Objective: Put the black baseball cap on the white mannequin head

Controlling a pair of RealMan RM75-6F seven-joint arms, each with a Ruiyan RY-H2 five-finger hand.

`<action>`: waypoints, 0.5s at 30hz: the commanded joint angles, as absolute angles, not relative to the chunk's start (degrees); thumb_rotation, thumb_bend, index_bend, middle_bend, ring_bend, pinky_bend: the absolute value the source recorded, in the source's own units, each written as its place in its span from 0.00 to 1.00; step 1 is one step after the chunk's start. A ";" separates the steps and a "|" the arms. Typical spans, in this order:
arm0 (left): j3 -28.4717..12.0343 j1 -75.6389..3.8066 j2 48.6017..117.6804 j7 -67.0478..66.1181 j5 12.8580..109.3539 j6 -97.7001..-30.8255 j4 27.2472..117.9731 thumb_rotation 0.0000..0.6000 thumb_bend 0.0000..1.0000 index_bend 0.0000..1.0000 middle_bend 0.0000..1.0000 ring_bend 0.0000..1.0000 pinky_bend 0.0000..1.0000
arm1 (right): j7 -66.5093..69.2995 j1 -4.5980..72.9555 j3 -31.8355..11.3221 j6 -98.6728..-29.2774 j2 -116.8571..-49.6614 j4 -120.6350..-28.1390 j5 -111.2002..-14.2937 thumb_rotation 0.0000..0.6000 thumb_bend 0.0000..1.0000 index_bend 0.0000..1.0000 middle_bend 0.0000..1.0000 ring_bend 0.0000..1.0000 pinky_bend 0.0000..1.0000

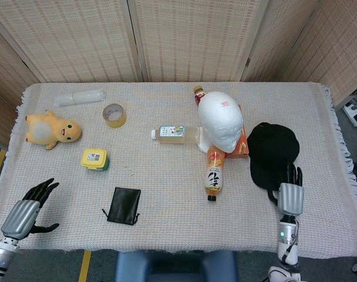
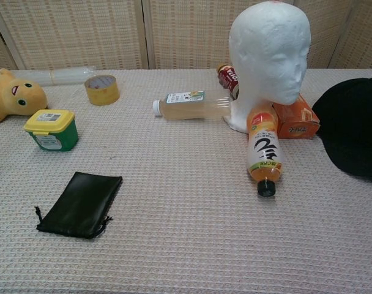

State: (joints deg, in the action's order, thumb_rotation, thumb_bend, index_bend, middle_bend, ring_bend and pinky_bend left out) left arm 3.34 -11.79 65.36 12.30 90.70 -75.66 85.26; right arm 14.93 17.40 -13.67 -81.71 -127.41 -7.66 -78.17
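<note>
Right hand [image 1: 288,195] sits at the near right edge of the table with its dark fingers [image 1: 291,175] stretched forward and slightly apart; their tips overlap the near edge of the black baseball cap [image 1: 273,153], though whether they press on it or hang just above cannot be told. It holds nothing. Left hand [image 1: 27,210] is at the near left corner, fingers fanned out and thumb held apart, also holding nothing.

That cap lies flat on the woven table cover [image 1: 167,194], just right of the white mannequin head [image 1: 221,120], which stands upright facing right. An orange box [image 2: 295,116] lies between cap and head, touching the head's base. An orange drink bottle [image 1: 214,171] lies on its side in front of the head, cap end toward the robot. A clear bottle of pale tea [image 1: 174,133] lies to the head's left, and a dark red bottle [image 2: 227,78] shows behind the head.

Farther left, a black pouch [image 1: 123,205] lies near the front edge, well apart from a yellow-lidded green tub [image 1: 94,158]. Beyond them are a roll of tape [image 1: 114,114], a yellow plush toy [image 1: 50,130] and a clear plastic roll [image 1: 78,97].
</note>
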 commanded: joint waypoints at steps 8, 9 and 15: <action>2.91 -11.75 65.85 11.39 89.80 -75.49 84.92 1.00 0.15 0.04 0.00 0.00 0.14 | 15.61 19.26 -14.63 -79.53 -126.96 -7.40 -76.84 1.00 0.35 0.48 0.00 0.00 0.00; 2.81 -11.72 65.88 11.37 89.72 -75.61 84.89 1.00 0.16 0.04 0.00 0.00 0.14 | 16.05 19.53 -14.84 -79.62 -126.76 -7.43 -76.63 1.00 0.37 0.49 0.00 0.00 0.00; 2.41 -11.46 65.80 11.15 89.15 -76.09 84.95 1.00 0.16 0.04 0.00 0.00 0.14 | 18.85 21.31 -17.13 -82.21 -124.97 -8.21 -74.65 1.00 0.46 0.63 0.04 0.00 0.00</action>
State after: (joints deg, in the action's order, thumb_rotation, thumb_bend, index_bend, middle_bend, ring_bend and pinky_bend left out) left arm 2.44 -11.48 65.82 11.17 89.18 -76.07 84.94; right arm 18.21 20.81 -16.50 -81.44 -125.56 -7.90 -75.21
